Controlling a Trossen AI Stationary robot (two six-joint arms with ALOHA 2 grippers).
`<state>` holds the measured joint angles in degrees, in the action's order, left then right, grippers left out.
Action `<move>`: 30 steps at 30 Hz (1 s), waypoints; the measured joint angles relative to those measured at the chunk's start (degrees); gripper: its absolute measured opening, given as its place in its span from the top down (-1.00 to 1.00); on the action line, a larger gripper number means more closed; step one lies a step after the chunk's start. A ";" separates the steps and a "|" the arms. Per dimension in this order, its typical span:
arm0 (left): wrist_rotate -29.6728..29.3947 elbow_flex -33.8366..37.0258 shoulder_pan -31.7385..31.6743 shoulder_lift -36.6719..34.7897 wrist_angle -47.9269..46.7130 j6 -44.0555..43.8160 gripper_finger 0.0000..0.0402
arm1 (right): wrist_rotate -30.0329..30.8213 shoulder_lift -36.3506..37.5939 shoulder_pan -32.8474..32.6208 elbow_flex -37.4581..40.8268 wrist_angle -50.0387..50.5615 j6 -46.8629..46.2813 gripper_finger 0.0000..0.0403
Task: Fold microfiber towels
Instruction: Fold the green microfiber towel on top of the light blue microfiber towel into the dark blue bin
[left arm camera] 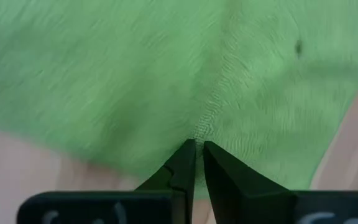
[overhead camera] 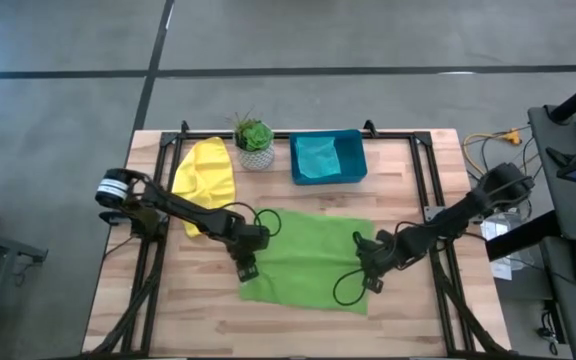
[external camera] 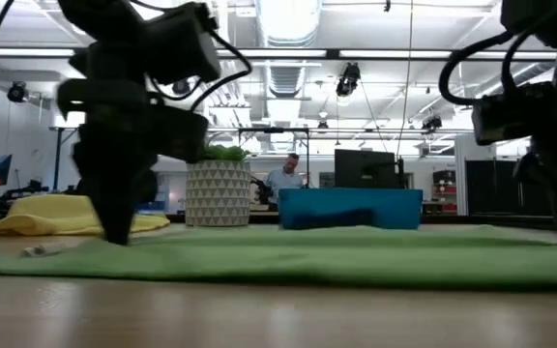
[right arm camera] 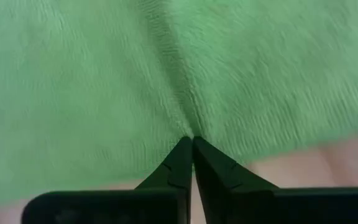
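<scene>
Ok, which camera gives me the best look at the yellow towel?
The high view: the yellow towel lies crumpled, most of its outline visible, beside the plant pot. The low view shows only its edge-on side, partly behind an arm. Neither wrist view shows it.

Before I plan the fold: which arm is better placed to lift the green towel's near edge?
Neither alone. The left claw is pinched on the green towel at its near-left corner, and the right claw is pinched at its near-right corner, so both seem equally placed to lift together.
</scene>
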<state>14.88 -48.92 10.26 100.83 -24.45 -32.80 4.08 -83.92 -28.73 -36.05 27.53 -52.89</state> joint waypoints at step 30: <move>-11.99 3.95 12.63 -22.84 3.21 10.63 0.88 | -1.68 12.91 0.13 0.54 -16.22 13.13 0.96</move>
<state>2.89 -44.97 22.89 78.00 -21.24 -22.17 2.39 -71.00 -28.60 -35.51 11.31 -39.76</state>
